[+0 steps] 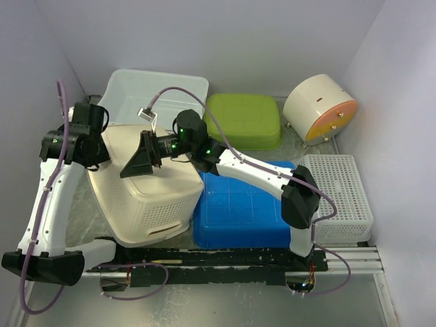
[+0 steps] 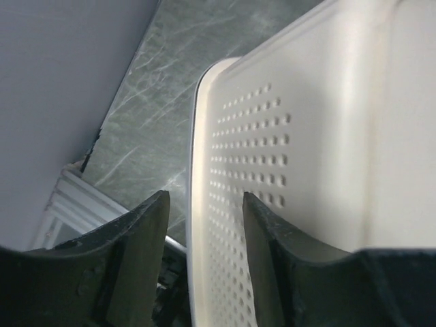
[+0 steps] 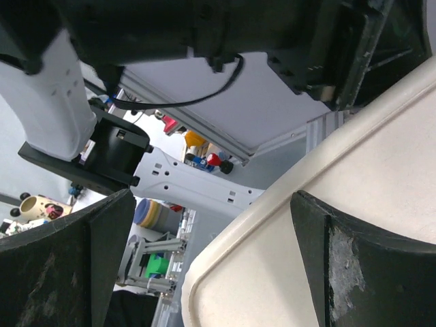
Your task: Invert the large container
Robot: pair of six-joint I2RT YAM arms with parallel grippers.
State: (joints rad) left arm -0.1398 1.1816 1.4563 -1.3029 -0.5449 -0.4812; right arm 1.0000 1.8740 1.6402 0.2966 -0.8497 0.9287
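Large cream perforated plastic basket (image 1: 146,197) on tabletop (image 1: 225,310), left of centre, tipped. Blue flat plastic bin (image 1: 238,211) just right of it. Right fingers (image 1: 139,163) spread wide, nothing between them. Left fingers (image 1: 97,122) at basket's far-left rim, straddling wall, parted, gap on outer side. Green plastic tub (image 1: 245,119) farther back.

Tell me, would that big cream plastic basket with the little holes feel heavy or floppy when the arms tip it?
Probably light for its size: the large cream perforated plastic basket has thin walls full of holes. Its thin rim, between the fingers of the left gripper, may flex a little. Tall and tilted, it seems apt to tip over.
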